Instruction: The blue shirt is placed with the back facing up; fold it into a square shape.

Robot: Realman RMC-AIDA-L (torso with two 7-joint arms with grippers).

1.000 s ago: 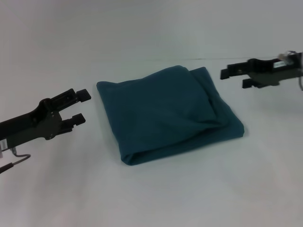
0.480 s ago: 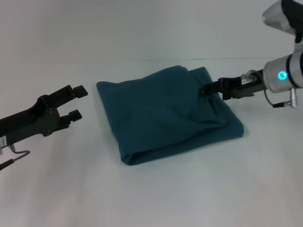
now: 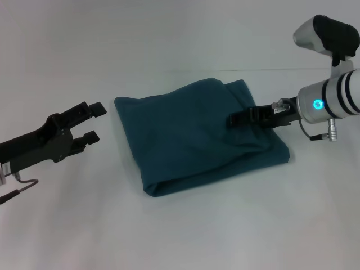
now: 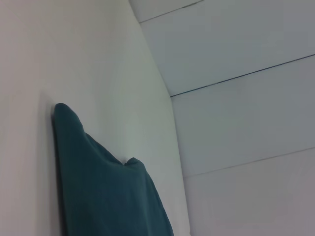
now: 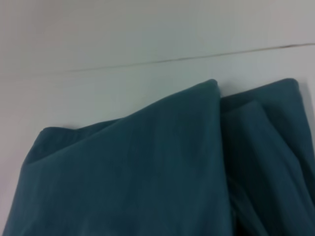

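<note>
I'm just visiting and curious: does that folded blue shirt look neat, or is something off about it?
Mostly folded, but untidy. The blue shirt sits skewed on the table, and on its right side an underlayer sticks out past the top fold. The right gripper is over that side; the left gripper waits open, clear of it.

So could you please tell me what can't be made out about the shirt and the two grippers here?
- Right gripper, head view: seen side-on over the shirt, so its opening and any contact can't be judged.
- Shirt's lettering: none shows in any view.
- Both wrist views: no fingers visible; frame edges cut the shirt off.
- Left gripper: open, beside the shirt.
</note>
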